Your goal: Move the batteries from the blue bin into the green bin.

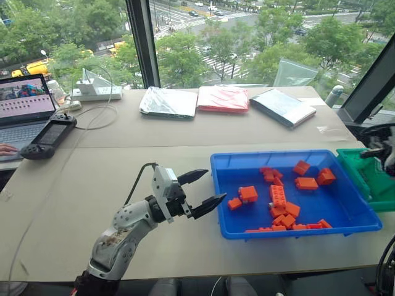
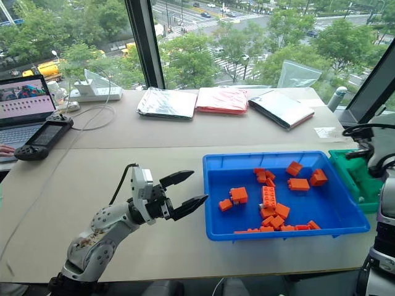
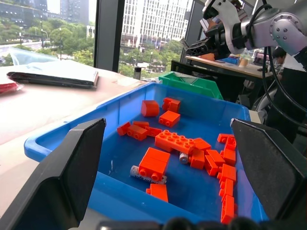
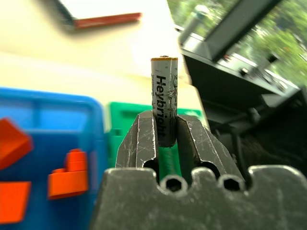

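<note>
My right gripper is shut on one of the batteries, a grey cylinder that stands upright between its fingers. The gripper hangs above the green bin, which stands against the right end of the blue bin. My left gripper is open and empty, just left of the blue bin and above the table. Inside the blue bin, among the orange bricks, two batteries lie: one half under a brick, another end-on beside a long brick.
At the table's far side lie three flat packets, a power strip and cables. A laptop and a handheld controller sit at the far left, with a person's hand by them.
</note>
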You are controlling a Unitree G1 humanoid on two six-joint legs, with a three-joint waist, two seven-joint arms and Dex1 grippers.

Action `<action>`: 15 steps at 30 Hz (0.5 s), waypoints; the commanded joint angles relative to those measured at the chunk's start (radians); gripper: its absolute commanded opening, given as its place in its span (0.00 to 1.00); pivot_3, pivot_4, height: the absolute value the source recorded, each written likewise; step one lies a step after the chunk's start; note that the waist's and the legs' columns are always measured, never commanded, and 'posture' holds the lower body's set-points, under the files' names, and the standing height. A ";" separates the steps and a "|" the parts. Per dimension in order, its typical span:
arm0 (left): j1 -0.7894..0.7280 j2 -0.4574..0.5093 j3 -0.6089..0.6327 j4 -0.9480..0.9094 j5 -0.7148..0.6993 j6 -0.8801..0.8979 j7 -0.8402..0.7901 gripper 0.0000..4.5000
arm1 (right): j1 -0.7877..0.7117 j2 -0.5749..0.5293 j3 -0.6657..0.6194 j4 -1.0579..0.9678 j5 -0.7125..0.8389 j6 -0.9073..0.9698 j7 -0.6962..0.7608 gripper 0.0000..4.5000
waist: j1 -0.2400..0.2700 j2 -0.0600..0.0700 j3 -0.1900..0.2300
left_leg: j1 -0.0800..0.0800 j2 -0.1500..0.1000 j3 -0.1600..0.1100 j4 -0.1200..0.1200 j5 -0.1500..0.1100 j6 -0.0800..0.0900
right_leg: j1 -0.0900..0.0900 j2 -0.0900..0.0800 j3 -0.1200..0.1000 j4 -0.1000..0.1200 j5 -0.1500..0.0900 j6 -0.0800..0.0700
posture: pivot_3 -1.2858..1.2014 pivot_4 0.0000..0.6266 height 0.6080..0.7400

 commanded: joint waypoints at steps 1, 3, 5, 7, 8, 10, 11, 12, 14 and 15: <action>0.009 -0.010 0.000 -0.065 -0.016 -0.002 0.014 1.00 | -0.013 -0.018 -0.005 0.065 -0.006 -0.055 -0.060 0.05 | -0.004 0.000 0.000 | 0.000 0.000 0.000 0.000 0.000 0.000 | 0.000 0.000 0.000 0.000 0.000 0.000 | 0.52 0.24 1.00; 0.015 -0.013 -0.002 -0.080 -0.020 0.005 0.024 1.00 | -0.009 -0.026 0.008 0.106 0.000 -0.069 -0.068 0.05 | -0.010 0.000 0.000 | 0.000 0.000 0.000 0.000 0.000 0.000 | 0.000 0.001 0.000 0.000 0.000 0.000 | 0.52 0.24 1.00; 0.023 -0.014 -0.004 -0.097 -0.022 0.013 0.033 1.00 | -0.004 -0.030 0.015 0.133 0.004 -0.076 -0.074 0.05 | -0.015 0.000 0.000 | 0.001 0.000 0.001 0.000 0.000 0.000 | 0.000 0.001 0.000 0.000 0.000 0.000 | 0.52 0.24 1.00; 0.031 -0.014 -0.005 -0.113 -0.026 0.022 0.043 1.00 | 0.002 -0.034 0.023 0.145 0.013 -0.080 -0.070 0.05 | -0.016 0.000 0.000 | 0.001 0.001 0.001 0.000 0.000 0.000 | 0.000 0.001 0.000 0.000 0.000 0.000 | 0.52 0.24 1.00; 0.035 -0.014 -0.004 -0.119 -0.026 0.026 0.047 1.00 | 0.004 -0.035 0.027 0.150 0.014 -0.082 -0.069 0.05 | -0.016 0.000 0.000 | 0.001 0.001 0.001 0.000 0.000 0.000 | 0.000 0.001 0.000 0.001 0.000 0.000 | 0.52 0.24 1.00; 0.044 -0.015 -0.003 -0.133 -0.028 0.036 0.059 1.00 | 0.015 -0.037 0.032 0.150 0.019 -0.082 -0.065 0.17 | -0.015 0.000 0.000 | 0.001 0.001 0.001 0.000 0.000 0.000 | 0.000 0.001 0.001 0.001 0.000 0.000 | 0.52 0.24 1.00; 0.048 -0.015 -0.004 -0.139 -0.029 0.039 0.063 1.00 | 0.020 -0.038 0.032 0.150 0.021 -0.083 -0.066 0.28 | -0.015 0.000 0.000 | 0.001 0.001 0.001 0.000 0.000 0.000 | 0.000 0.001 0.000 0.000 0.000 0.000 | 0.52 0.24 1.00; 0.050 -0.015 -0.004 -0.143 -0.029 0.042 0.066 1.00 | 0.025 -0.038 0.032 0.150 0.024 -0.084 -0.065 0.34 | -0.015 0.000 0.000 | 0.001 0.001 0.001 0.000 0.000 0.000 | 0.001 0.001 0.001 0.000 0.000 0.000 | 0.52 0.24 1.00; 0.055 -0.014 -0.005 -0.150 -0.030 0.046 0.070 1.00 | 0.032 -0.039 0.030 0.147 0.030 -0.085 -0.065 0.49 | -0.015 0.000 0.000 | 0.001 0.001 0.001 0.000 0.000 0.000 | 0.001 0.001 0.000 0.000 0.000 0.000 | 0.52 0.24 1.00; 0.058 -0.013 -0.005 -0.153 -0.031 0.048 0.071 1.00 | 0.035 -0.036 0.025 0.143 0.037 -0.087 -0.065 0.57 | -0.014 0.000 0.000 | 0.001 0.001 0.001 0.000 0.000 0.000 | 0.001 0.001 0.001 0.000 0.000 0.000 | 0.52 0.24 1.00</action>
